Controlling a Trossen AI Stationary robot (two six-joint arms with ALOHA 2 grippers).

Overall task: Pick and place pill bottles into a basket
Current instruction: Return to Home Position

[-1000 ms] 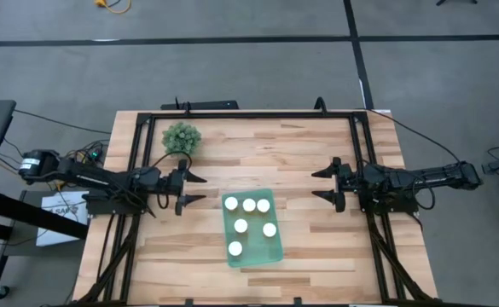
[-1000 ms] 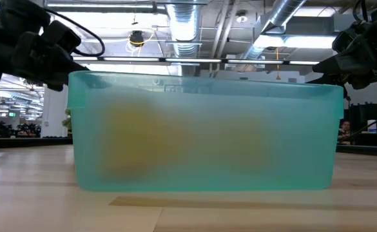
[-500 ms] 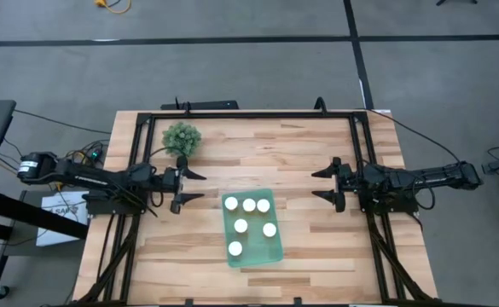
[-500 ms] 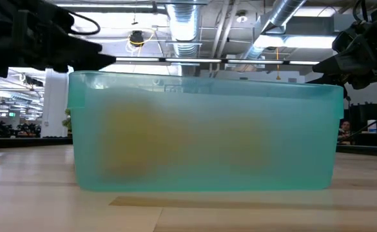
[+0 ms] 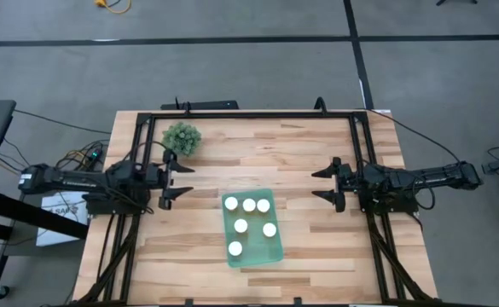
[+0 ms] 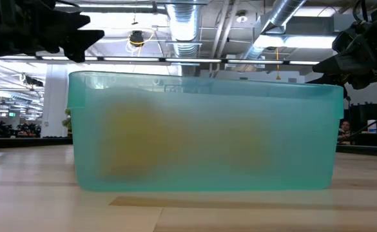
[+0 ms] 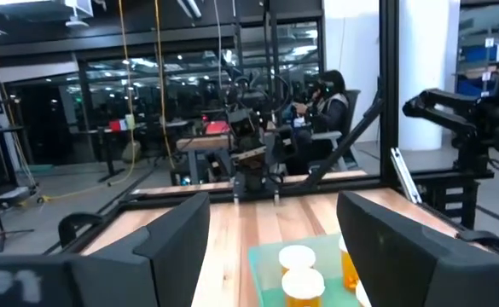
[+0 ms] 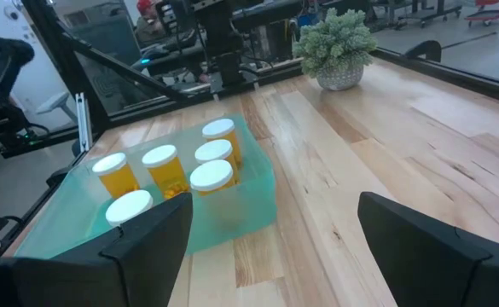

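Observation:
The teal-green basket (image 5: 275, 249) lies on the table's near middle and fills the low view (image 6: 204, 132). Several orange pill bottles with white caps (image 5: 249, 205) stand upright inside it; they also show in the right wrist view (image 8: 165, 170) and the left wrist view (image 7: 298, 275). My left gripper (image 5: 179, 181) is open and empty, above the table left of the basket. My right gripper (image 5: 322, 184) is open and empty, above the table right of the basket.
A small bushy green plant (image 5: 182, 137) in a pot stands at the far left of the table. A black frame (image 5: 249, 114) runs along the far and side edges. Bare wood lies between the basket and each gripper. A person sits in the room beyond (image 7: 327, 95).
My left gripper has drawn back toward the table's left edge, away from the basket, and stays open. The basket, the bottles and my right arm have kept still.

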